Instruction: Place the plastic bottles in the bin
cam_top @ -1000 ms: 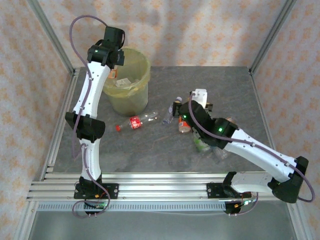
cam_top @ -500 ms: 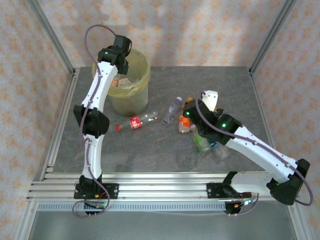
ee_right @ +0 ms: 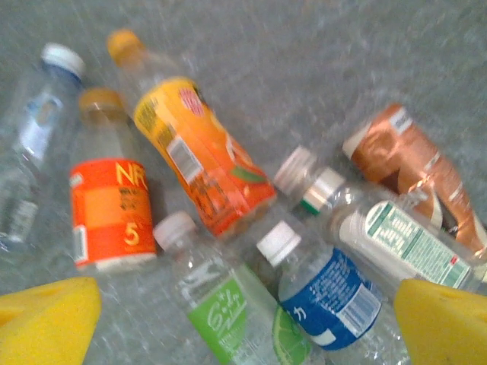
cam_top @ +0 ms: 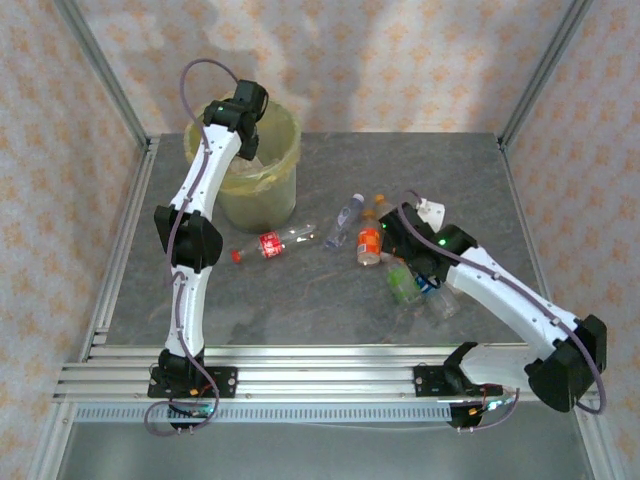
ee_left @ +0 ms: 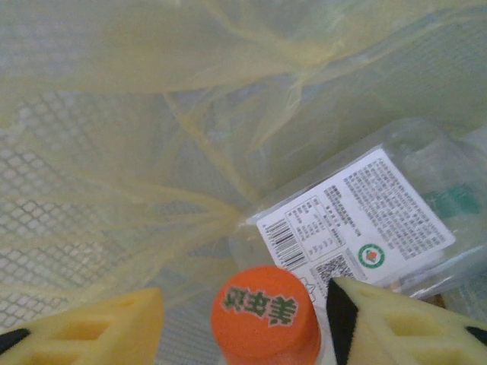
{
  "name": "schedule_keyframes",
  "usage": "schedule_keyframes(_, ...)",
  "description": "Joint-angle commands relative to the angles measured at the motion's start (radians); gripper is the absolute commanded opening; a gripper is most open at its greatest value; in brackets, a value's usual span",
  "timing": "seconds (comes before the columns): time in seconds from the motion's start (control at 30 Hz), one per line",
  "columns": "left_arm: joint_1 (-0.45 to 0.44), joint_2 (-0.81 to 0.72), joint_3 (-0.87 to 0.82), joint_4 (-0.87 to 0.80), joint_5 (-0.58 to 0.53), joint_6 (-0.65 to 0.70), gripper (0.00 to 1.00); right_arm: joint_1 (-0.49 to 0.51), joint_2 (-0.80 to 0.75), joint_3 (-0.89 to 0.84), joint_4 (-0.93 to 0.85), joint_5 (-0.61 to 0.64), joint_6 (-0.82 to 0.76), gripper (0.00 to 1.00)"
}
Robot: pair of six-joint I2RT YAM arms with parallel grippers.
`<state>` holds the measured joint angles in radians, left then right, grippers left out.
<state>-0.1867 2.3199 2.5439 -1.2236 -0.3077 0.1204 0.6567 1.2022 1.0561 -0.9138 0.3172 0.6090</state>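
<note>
I am working over a grey speckled worktop (cam_top: 330,300) under soft, even light. Pale walls (cam_top: 400,60) with a peach flower pattern are closing it in on three sides, slanted aluminium posts (cam_top: 545,70) are rising from its far corners, and ribbed aluminium rails (cam_top: 330,372) are lining its near edge.

High rear overhead of whole table (cam_top: 470,170), left wrist close inside upper-left bin (cam_top: 272,200), right wrist close above centre-right bottles (cam_top: 369,244)

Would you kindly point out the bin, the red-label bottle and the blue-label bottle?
bin (cam_top: 262,205), top view, front wall.
red-label bottle (cam_top: 271,244), top view, its label.
blue-label bottle (ee_right: 331,293), right wrist view, its label.
</note>
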Motion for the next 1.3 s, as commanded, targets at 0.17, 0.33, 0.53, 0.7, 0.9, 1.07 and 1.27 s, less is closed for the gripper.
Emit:
schedule_keyframes(0.17, 0.006, -0.075, 0.007, -0.058, -0.059, 0.001, 0.69, -0.011, 0.019, -0.066, -0.043, -0.13, -0.004, 0.99)
schedule_keyframes(0.33, 0.003, -0.158, 0.012, -0.065, -0.04, -0.026, 0.71, -0.011, 0.017, -0.096, -0.038, -0.173, -0.026, 0.99)
schedule_keyframes(0.53, -0.003, -0.299, -0.038, -0.03, 0.061, -0.074, 0.82, -0.014, 0.033, -0.12, -0.025, -0.185, -0.059, 0.99)
schedule_keyframes(0.7, -0.008, -0.461, -0.182, 0.049, 0.149, -0.135, 0.97, -0.023, 0.069, -0.133, -0.008, -0.211, -0.072, 0.97)
schedule_keyframes(0.9, -0.015, -0.664, -0.419, 0.177, 0.258, -0.219, 1.0, -0.028, 0.107, -0.149, 0.033, -0.245, -0.096, 0.95)
schedule_keyframes(1.07, -0.016, -0.818, -0.606, 0.285, 0.328, -0.306, 1.0, -0.034, 0.138, -0.165, 0.064, -0.27, -0.111, 0.95)
schedule_keyframes(1.27, -0.019, -0.978, -0.797, 0.399, 0.371, -0.417, 1.0, -0.035, 0.16, -0.179, 0.082, -0.29, -0.115, 0.94)
